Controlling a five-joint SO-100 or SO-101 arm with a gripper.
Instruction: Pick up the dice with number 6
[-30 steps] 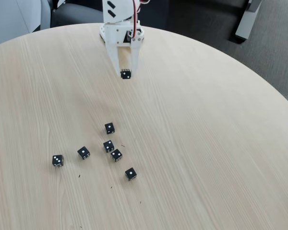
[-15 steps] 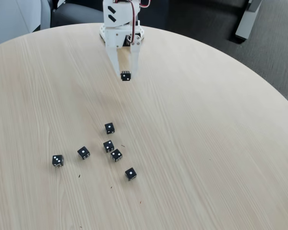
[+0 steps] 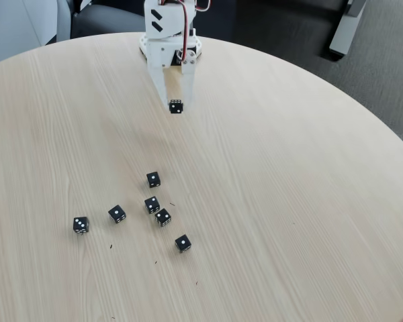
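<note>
Bright, even, diffuse light fills the fixed view; the table [image 3: 289, 201] shows no glare, shadows stay faint, focus sharp throughout.

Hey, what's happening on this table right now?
A small white robot arm's gripper holds a black die between its fingertips near the far edge of the round wooden table. Six more black dice lie scattered nearer the camera, apart from the arm.

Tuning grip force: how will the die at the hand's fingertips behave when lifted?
The die looks like a small rigid cube, so probably stiff and light. Its glossy faces may slip. Between the hand's narrow fingertips it could twist or pop out.
</note>
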